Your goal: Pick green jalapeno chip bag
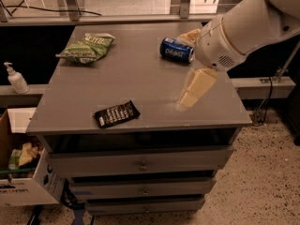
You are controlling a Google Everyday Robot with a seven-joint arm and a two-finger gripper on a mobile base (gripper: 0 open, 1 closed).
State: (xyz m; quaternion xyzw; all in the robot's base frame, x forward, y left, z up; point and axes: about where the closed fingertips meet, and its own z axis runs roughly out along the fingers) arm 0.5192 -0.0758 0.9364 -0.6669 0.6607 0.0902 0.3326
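Note:
The green jalapeno chip bag lies at the table's far left corner, puffy and crinkled, with white stripes and lettering. My gripper hangs over the right half of the table, far from the bag and to its right. It is open and empty. One cream finger points down towards the table's front right. The other finger shows just behind the blue Pepsi can. The white arm reaches in from the upper right.
A flat black wrapper lies near the front edge of the grey table, which has drawers below. A soap dispenser stands on a ledge to the left. A cardboard box sits on the floor at lower left.

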